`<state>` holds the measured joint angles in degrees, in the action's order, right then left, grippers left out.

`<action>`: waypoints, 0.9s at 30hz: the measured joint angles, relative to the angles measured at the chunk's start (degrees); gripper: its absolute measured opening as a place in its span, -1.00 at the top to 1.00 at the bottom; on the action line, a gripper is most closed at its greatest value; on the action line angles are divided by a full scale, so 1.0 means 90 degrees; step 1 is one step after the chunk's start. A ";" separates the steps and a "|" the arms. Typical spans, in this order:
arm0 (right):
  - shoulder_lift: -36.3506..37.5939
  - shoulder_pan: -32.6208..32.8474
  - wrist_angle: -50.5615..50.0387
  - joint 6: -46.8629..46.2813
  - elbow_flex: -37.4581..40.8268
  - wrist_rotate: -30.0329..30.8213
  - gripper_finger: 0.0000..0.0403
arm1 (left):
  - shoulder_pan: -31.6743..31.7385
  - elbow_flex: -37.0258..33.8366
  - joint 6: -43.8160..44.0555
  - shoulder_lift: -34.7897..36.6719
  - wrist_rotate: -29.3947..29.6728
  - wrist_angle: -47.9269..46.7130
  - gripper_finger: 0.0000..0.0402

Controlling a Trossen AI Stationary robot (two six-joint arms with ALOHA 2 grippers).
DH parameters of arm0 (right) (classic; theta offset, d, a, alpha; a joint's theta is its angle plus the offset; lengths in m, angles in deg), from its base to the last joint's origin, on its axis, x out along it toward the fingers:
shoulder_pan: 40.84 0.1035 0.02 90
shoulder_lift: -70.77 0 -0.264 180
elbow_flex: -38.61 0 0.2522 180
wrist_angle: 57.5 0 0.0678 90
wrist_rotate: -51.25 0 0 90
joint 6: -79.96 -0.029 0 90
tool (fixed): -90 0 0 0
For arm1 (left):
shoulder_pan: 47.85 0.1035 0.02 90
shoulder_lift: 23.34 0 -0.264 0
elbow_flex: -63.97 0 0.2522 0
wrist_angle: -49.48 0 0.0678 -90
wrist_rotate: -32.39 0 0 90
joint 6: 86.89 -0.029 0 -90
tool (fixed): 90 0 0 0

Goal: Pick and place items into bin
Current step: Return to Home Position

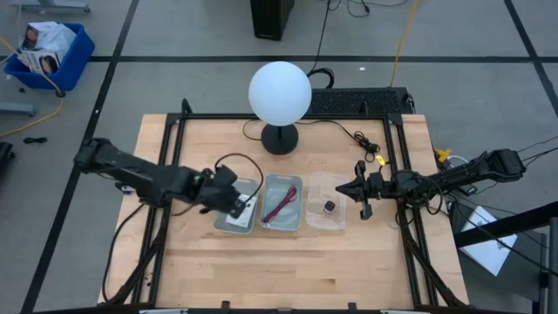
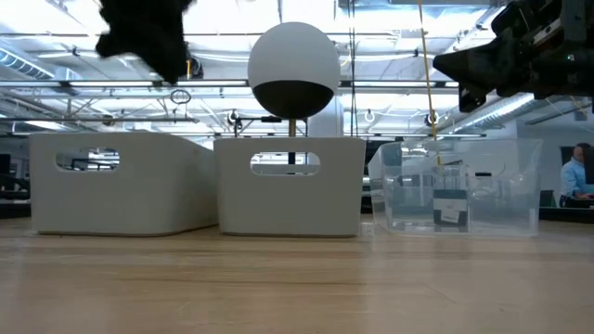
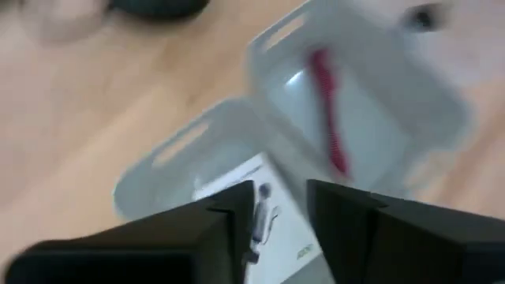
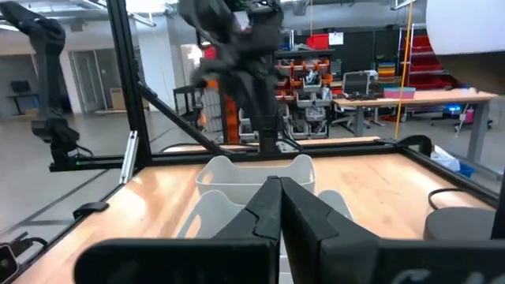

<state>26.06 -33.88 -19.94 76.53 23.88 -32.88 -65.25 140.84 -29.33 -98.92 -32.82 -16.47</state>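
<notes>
My left gripper (image 1: 237, 206) (image 3: 280, 193) hangs open above the left grey bin (image 1: 225, 221), well over its rim in the low view (image 2: 139, 32). A white card with a black mark (image 3: 276, 237) (image 1: 248, 208) lies flat on that bin's floor, showing through the gap between the fingers. The dark red cord bundle (image 1: 281, 204) (image 3: 327, 118) lies in the middle bin (image 1: 281, 223). The tiny black cube (image 1: 330, 207) sits in the clear bin (image 1: 324, 223). My right gripper (image 1: 342, 187) (image 4: 278, 189) is shut, raised just right of the clear bin.
A lamp with a white globe (image 1: 279, 94) stands on a dark base (image 1: 279, 139) behind the three bins, and a black cable (image 1: 353, 135) trails across the far right of the table. Bare wood (image 1: 279, 270) runs along the near side. A black frame edges the table.
</notes>
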 joint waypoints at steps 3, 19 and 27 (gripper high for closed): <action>0.0002 0.0010 0.0025 0.0055 -0.0002 -0.0003 1.00 | -0.0819 0.0031 -0.1027 0.0276 0.0739 0.0498 0.67; 0.0000 0.0932 0.0074 -0.0144 -0.0002 0.0699 1.00 | -0.3134 -0.0283 -0.2164 -0.0255 0.3452 0.1458 0.96; 0.0000 0.1175 -0.0023 -0.0041 0.0000 0.0673 1.00 | -0.2604 -0.1175 -0.4438 -0.0441 0.2674 0.3407 0.98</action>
<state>26.06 -23.30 -20.14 76.16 23.88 -26.83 -88.69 130.27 -69.27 -102.89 -8.75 14.20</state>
